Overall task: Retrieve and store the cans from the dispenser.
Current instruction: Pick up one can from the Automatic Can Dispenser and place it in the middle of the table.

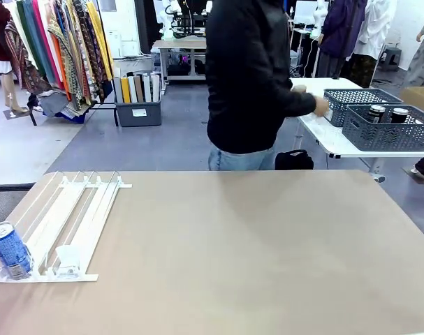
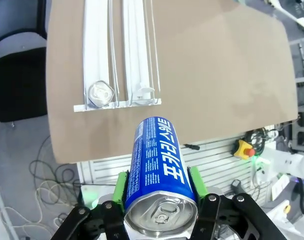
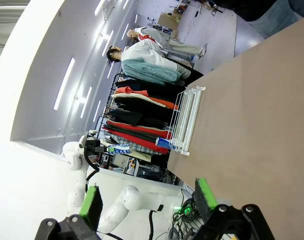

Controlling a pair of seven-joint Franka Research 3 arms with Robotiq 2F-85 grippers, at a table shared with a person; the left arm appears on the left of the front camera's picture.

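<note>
Left wrist view: our left gripper (image 2: 159,186) pinches a blue can (image 2: 156,150) near its top (right gripper (image 3: 147,197) spread); we fear it pivoting loose.

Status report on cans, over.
Left jaws shut on slim blue metal can. Right jaws open, empty. Second blue can at low end of white plastic dispenser rack. Nothing blocking.

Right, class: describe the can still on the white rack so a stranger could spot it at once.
On the tan table, find the white sloped dispenser at its left edge. A blue can stands upright at the low end of its leftmost lane. It is the one can on the rack; the other blue can is clamped in the left gripper.
</note>
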